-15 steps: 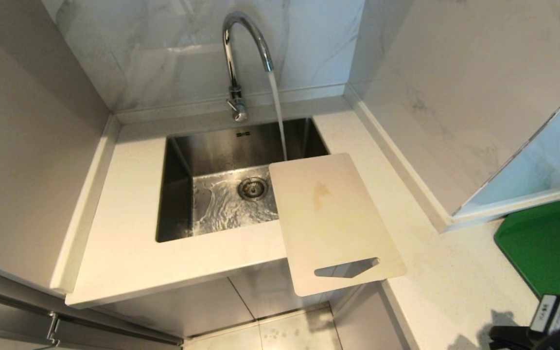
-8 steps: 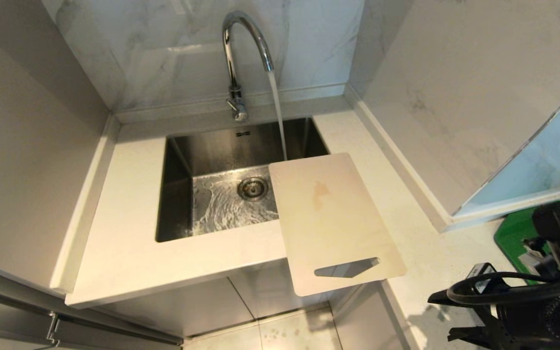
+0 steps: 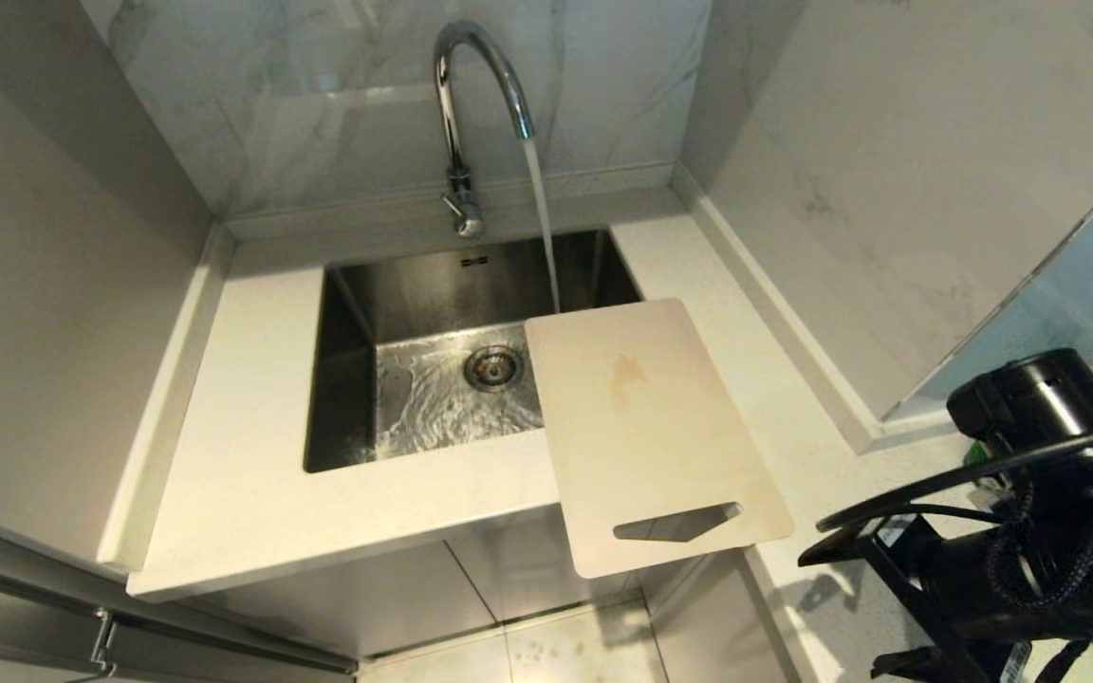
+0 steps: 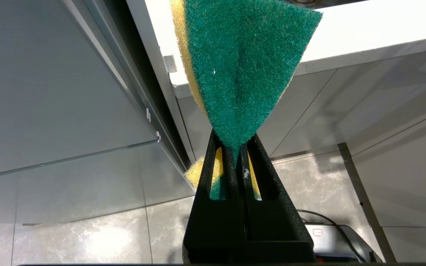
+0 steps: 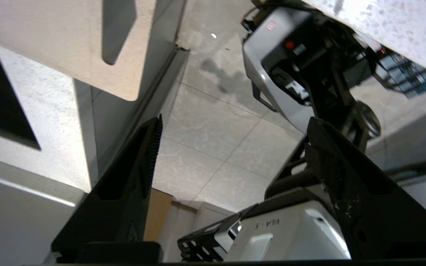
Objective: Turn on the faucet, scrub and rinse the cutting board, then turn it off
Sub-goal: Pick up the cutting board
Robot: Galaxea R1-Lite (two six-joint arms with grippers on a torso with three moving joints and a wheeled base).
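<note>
The cutting board (image 3: 646, 427) lies flat on the counter (image 3: 252, 474) at the sink's (image 3: 342, 379) right edge, its far corner over the basin, its slotted end overhanging the counter's front. The faucet (image 3: 471, 104) runs, the stream falling just behind the board's far edge — not on it. The step in hand looks like taking hold of the board; doing it well means closing on the overhanging slotted end, where both faces are free, squarely so it won't pivot. The right gripper (image 5: 231, 125), jaws spread wide and empty, sits low to the board's right, well apart. The left gripper (image 4: 235, 147), out of the head view, pinches a green-and-yellow sponge (image 4: 242, 70).
</note>
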